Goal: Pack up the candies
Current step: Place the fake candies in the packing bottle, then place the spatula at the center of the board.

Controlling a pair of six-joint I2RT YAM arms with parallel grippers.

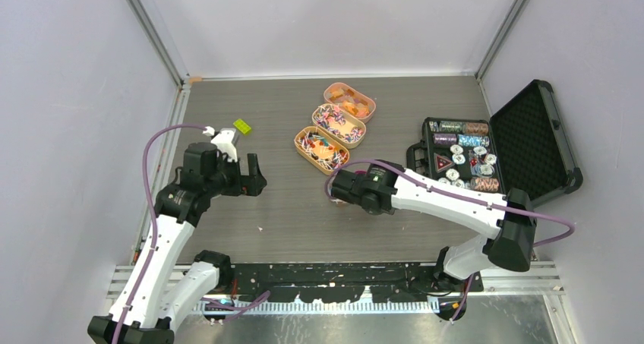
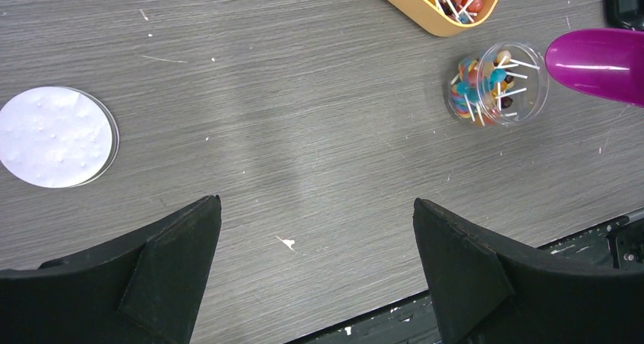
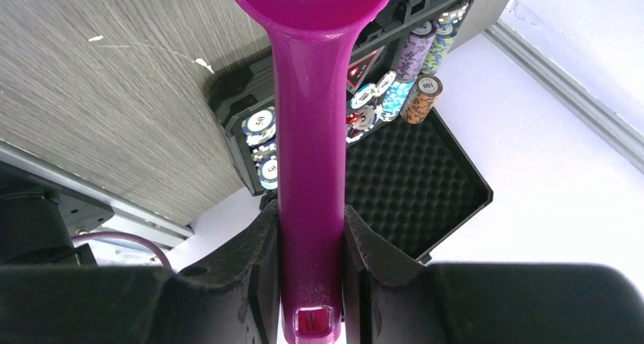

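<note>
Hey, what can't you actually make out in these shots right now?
- scoop bowl: cut off by the top edge in right wrist view, by the right edge in left wrist view; contents unseen.
- clear jar: mostly hidden under the right arm in top view.

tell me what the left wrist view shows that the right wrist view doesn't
Only left wrist: a clear jar of candies, an orange tray of more, a white round lid, the left fingers spread open. Only right wrist: the open poker chip case, the right fingers gripping the magenta scoop. Both: that scoop and the wood-grain table.
</note>
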